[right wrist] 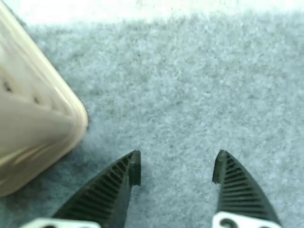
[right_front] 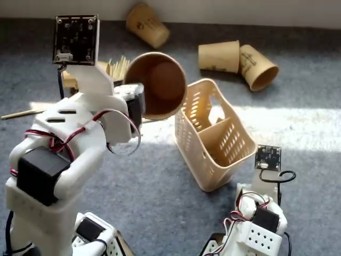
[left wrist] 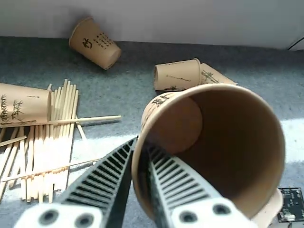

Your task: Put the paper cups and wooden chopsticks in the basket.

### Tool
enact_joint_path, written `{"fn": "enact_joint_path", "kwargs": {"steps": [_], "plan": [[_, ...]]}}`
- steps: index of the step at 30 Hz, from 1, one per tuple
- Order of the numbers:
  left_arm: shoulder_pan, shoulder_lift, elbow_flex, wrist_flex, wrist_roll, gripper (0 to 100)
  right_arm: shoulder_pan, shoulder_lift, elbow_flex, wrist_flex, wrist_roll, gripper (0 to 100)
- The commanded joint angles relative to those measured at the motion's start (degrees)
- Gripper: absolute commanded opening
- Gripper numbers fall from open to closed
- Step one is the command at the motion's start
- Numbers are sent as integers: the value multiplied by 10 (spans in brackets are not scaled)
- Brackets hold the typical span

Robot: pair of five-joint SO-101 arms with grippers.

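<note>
My left gripper [left wrist: 141, 159] is shut on the rim of a brown paper cup [left wrist: 223, 142], one finger inside and one outside. In the high view this cup [right_front: 160, 85] hangs just left of the cream basket [right_front: 213, 133], its mouth facing the camera. Three more cups lie on their sides at the back [right_front: 147, 25] [right_front: 219, 56] [right_front: 257, 66]. Another cup [left wrist: 23, 104] rests on the pile of wooden chopsticks [left wrist: 47, 137]. My right gripper [right wrist: 175, 168] is open over bare carpet, beside the basket's corner [right wrist: 33, 123].
Grey carpet covers the floor, with a pale wall along the back. One loose chopstick [right_front: 21, 113] lies at the far left. The right arm [right_front: 261, 218] sits low at the front right, close to the basket's near corner.
</note>
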State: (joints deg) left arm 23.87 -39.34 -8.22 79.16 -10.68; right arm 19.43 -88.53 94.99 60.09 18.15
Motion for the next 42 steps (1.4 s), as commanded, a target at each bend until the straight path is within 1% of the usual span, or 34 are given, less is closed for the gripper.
{"fn": "enact_joint_path", "kwargs": {"steps": [1,3,5,9,15,18,25,28,32,34,38,42], "plan": [[79,1,-23,2,33,4,-6,-4,7,-13,8,249],[109,3,-15,-2,55,4,-6,-4,7,-13,8,249],[123,17,-10,-3,74,4,-6,-4,7,-12,8,249],[124,65,-9,-4,87,4,-6,-4,7,-12,8,249],[119,133,-8,-18,84,4,-6,-4,7,-11,8,249],[100,159,-8,-39,84,4,-6,-4,8,-11,8,249],[4,233,-8,-81,84,4,-6,-4,8,-11,8,249],[-9,269,-9,-82,84,5,-6,-4,8,-11,8,249],[-6,301,-9,-80,84,10,-6,-4,8,-11,8,249],[-6,306,-11,-72,84,54,-6,-4,8,-11,8,249],[-1,305,-13,-47,84,211,-6,-4,8,-11,8,249],[5,305,-42,-20,84,272,-6,-4,8,-11,8,249]]}}
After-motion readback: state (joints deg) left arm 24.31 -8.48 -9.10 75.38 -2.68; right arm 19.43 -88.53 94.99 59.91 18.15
